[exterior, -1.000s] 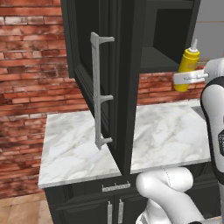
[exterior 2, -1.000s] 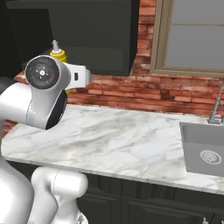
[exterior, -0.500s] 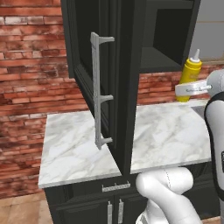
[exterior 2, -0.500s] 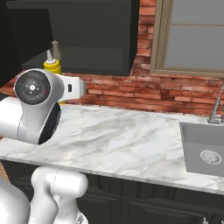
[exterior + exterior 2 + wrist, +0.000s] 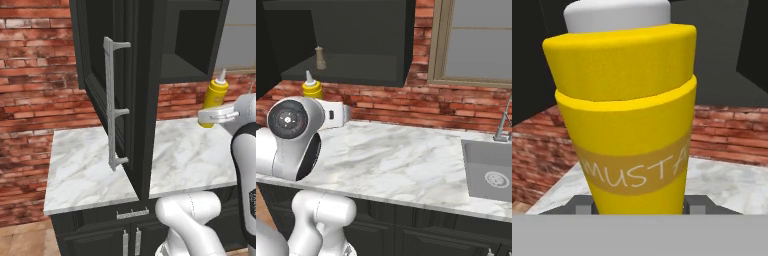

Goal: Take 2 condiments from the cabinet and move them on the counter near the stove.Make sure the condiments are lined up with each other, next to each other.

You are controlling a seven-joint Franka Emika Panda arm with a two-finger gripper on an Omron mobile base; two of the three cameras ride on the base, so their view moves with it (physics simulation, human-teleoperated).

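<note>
I read the pincer (image 5: 640, 206) as pinching the mustard bottle (image 5: 629, 120): in the hand view the two dark finger tips (image 5: 579, 205) sit against either side of the bottle's base, with the yellow body rising straight up between them, upright, its tan label band just above the tips and the white cap at the top edge.

Left base view: the mustard bottle (image 5: 214, 100) stands upright at the far end of the hand, white pointed nozzle up, its lower part hidden behind the white hand. It hangs in the air above the marble counter (image 5: 95, 175), not touching it, and below and in front of the open cabinet's shelf (image 5: 180, 70).

Right base view: the mustard bottle (image 5: 312, 88) peeks out just behind the arm's round joint, nozzle up.

Outward from the pincer: above and beyond the held bottle, the tan shaker jar (image 5: 320, 58) stands upright on the cabinet shelf (image 5: 356, 72), well apart from the pincer. The black cabinet door (image 5: 125, 95) hangs open to the pincer's left, edge-on to the left base camera, with its long grey bar handle (image 5: 112, 105) facing out. Below the pincer the marble slab runs toward the red brick wall (image 5: 406, 107). Far to the pincer's right, a steel sink (image 5: 491, 172) is set into the counter beneath a window (image 5: 476, 40).
</note>
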